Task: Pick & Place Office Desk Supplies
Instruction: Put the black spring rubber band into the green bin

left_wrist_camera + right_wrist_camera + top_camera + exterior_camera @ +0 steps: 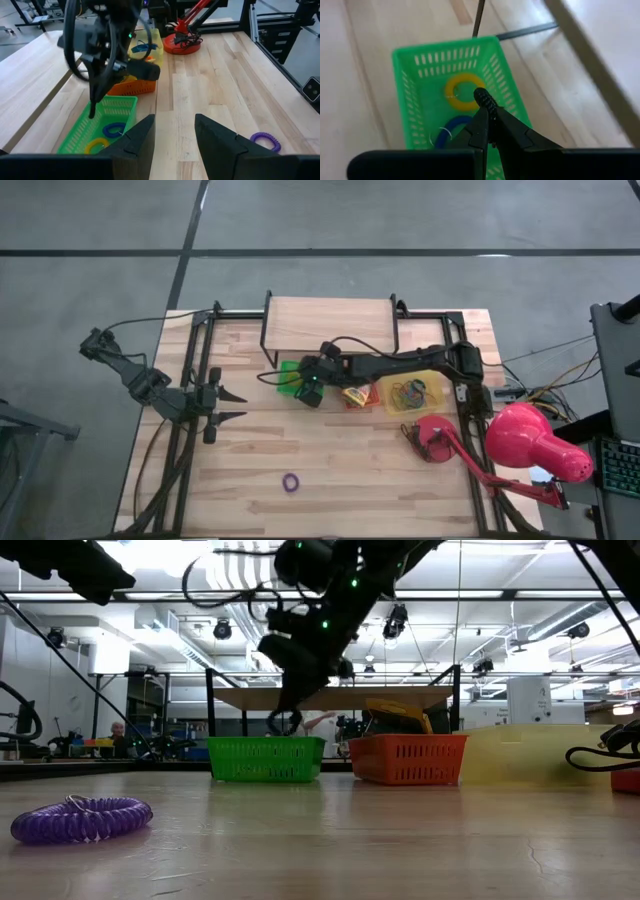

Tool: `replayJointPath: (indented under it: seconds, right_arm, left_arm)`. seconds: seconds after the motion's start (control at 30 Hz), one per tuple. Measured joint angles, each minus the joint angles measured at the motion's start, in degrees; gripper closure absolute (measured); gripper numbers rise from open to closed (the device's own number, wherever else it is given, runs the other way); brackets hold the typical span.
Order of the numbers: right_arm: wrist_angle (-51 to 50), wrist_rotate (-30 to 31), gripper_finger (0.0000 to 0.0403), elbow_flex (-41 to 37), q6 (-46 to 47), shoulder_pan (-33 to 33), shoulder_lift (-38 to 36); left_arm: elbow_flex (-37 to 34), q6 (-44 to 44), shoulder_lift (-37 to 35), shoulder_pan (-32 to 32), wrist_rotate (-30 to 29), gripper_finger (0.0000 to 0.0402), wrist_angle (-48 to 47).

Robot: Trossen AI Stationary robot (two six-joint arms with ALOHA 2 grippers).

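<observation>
I have the right gripper (487, 111) above the green tray (412, 70), jaws closed on a black coil loop (485, 101). A yellow loop (463, 92) and a blue loop (451, 131) lie already inside. To do this well, I think I should lower until the loop is below the rim, then open slowly so it does not spring out. The left gripper (174, 134) waits with jaws open and empty, high over the left side of the worktop.
</observation>
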Motion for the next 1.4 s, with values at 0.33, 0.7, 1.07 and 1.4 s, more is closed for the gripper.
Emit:
replayJointPath:
  seconds: [0.33,0.7,1.07,1.4]
  right_arm:
    - [2.26,0.94,0.0381,0.17,-0.81,-1.36,3.73]
    - [3.03,0.31,0.0381,0.07,-0.64,-0.61,3.85]
    - [2.97,-0.09,0.038,0.0,-0.68,-0.55,3.9]
    - [2.58,-2.35,0.038,-0.27,3.2,-0.4,4.29]
  left_arm:
    - [0.0,0.0,-0.02,0.0,0.01,0.0261,-0.01]
    - [0.0,0.0,-0.02,0.0,0.0,0.0261,0.0]
    - [0.0,0.0,-0.02,0.02,0.0,0.0261,-0.01]
    - [0.0,0.0,0.0,0.0,0.0,0.0261,-0.01]
